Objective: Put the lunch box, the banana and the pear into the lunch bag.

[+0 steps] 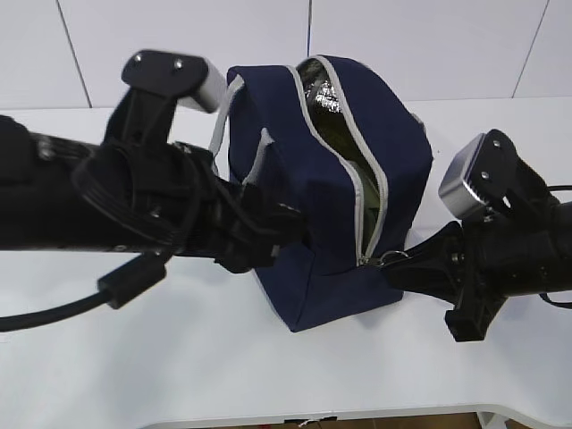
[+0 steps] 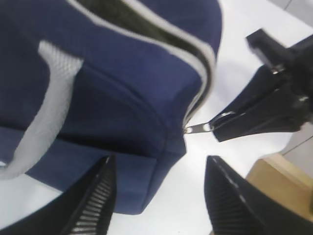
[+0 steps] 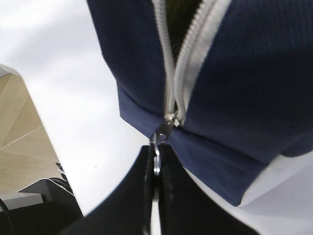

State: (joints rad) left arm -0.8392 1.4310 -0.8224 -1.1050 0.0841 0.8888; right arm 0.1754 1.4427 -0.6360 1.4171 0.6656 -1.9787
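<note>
The navy-blue lunch bag (image 1: 357, 143) stands at the middle of the white table, its grey-trimmed zipper open along the top and down the front end. Silver foil lining (image 1: 323, 95) and something dull green (image 1: 344, 152) show through the opening. The banana and the pear are hidden. My right gripper (image 1: 399, 265) is shut on the metal zipper pull (image 3: 160, 138) at the bag's lower front corner. My left gripper (image 2: 159, 166) is open, with nothing between its fingers. The bag also fills the right wrist view (image 3: 244, 88).
The white table (image 1: 179, 375) extends in front of the bag to its front edge. A grey webbing handle (image 2: 49, 112) hangs on the bag's side. A wooden surface (image 2: 276, 174) shows beyond the table edge. White wall panels stand behind.
</note>
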